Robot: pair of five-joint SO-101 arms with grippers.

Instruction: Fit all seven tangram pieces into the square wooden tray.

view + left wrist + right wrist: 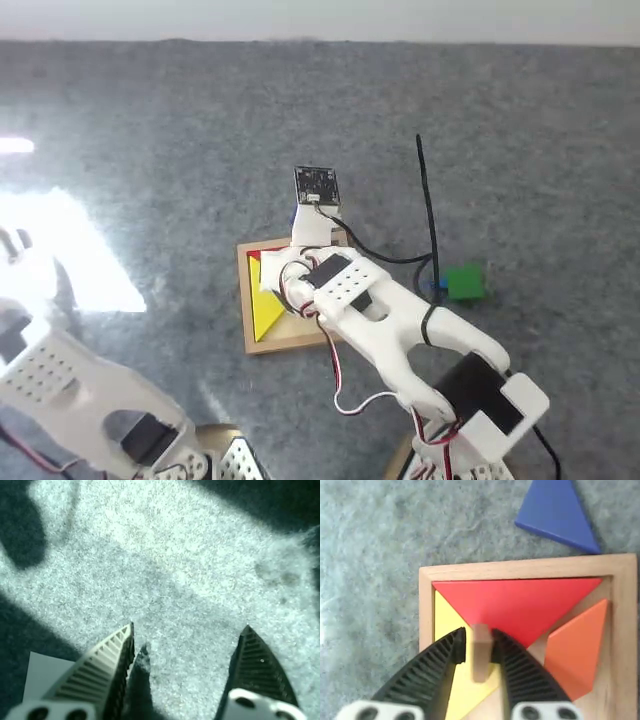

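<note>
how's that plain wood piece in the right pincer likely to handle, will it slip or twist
The plain wood piece looks stiff and, being small, probably light. The right pincer grips it across a narrow width, so it may pivot if nudged. The ribbed fingers should limit slipping.

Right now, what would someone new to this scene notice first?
On the grey carpet, the square wooden tray holds a large red triangle, a yellow triangle and an orange parallelogram. The right hand hovers over it, shut on a small tan wooden piece. A blue triangle lies just beyond the tray's rim.
</note>
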